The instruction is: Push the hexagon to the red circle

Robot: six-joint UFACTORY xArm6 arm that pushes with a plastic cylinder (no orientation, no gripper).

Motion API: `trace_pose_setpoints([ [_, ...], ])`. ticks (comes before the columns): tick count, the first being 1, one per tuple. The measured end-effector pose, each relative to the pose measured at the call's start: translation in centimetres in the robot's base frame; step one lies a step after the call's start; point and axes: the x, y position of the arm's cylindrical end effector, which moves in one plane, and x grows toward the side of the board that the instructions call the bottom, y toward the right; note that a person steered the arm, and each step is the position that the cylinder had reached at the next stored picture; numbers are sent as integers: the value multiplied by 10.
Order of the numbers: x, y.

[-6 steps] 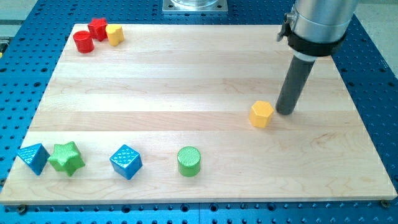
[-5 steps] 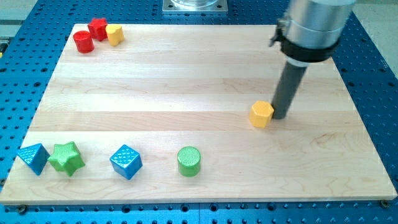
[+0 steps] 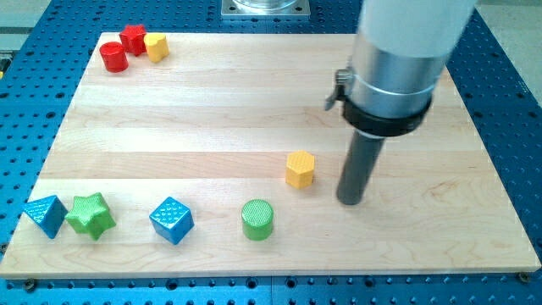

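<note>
My tip (image 3: 350,202) sits on the surface (image 3: 212,127) at about four o'clock of the yellow hexagon (image 3: 300,169), near it, seemingly not touching. No claw here, only the bare rod. The red circle (image 3: 113,57) waits well off at ten o'clock

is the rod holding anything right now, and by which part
Nothing is held. My tip stands apart from the yellow hexagon, to the view's right.

No readable text, labels, brands or numbers showing anywhere: nothing on wooden board (image 3: 212,127), nothing on blocks, nothing on arm above board.
</note>
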Motion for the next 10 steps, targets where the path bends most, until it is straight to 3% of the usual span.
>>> trace_pose_setpoints([
  [4,-96,-136],
  [5,-99,-169],
  [6,-89,-127],
  [7,-83,-126],
  [10,-83,-270],
])
